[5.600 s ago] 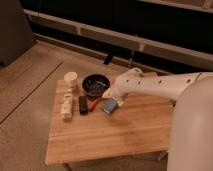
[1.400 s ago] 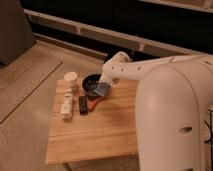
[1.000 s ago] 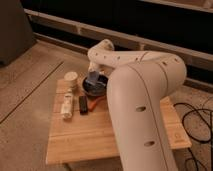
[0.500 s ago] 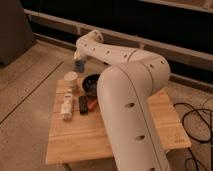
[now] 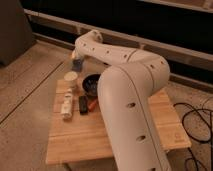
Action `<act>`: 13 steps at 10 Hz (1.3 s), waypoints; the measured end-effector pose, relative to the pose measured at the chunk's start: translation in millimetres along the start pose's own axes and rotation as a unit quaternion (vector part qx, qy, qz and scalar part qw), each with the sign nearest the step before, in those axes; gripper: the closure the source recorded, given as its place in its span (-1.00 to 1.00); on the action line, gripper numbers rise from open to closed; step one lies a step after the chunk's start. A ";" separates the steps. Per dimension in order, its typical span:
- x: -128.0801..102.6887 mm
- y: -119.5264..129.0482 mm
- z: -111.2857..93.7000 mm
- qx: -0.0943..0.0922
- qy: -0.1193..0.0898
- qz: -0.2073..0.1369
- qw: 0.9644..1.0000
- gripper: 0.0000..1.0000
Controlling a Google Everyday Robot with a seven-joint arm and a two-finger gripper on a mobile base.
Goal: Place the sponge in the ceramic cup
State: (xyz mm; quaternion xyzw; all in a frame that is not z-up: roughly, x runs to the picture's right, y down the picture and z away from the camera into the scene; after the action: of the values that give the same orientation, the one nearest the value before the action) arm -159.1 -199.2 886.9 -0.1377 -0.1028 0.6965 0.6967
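Observation:
The cream ceramic cup (image 5: pixel 71 78) stands at the far left of the wooden table (image 5: pixel 90 135). Just above it and slightly to its right hangs the blue-grey sponge (image 5: pixel 77 64), with my gripper (image 5: pixel 77 62) shut on it. My white arm (image 5: pixel 125 85) reaches from the lower right across the table, and its end bends down over the cup. The sponge is in the air, clear of the cup's rim.
A dark round bowl (image 5: pixel 92 83) sits right of the cup. In front lie a black bar (image 5: pixel 83 104), an orange-handled tool (image 5: pixel 92 105) and a white bottle-like object (image 5: pixel 66 107). Black cables (image 5: pixel 192 125) lie on the floor at the right.
My gripper has carried the sponge left from over the dark bowl and now holds it just above the cup.

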 end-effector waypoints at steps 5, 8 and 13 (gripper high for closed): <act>4.5 74.0 22.5 -0.023 0.000 -0.118 0.993 1.00; 5.1 73.6 39.8 -0.019 -0.001 -0.139 0.990 1.00; -14.6 64.5 57.8 -0.036 -0.051 -0.138 0.988 1.00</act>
State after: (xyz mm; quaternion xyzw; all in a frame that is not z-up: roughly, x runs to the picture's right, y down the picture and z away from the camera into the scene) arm -239.4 -211.4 920.4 -0.1116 -0.1811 0.5952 0.7749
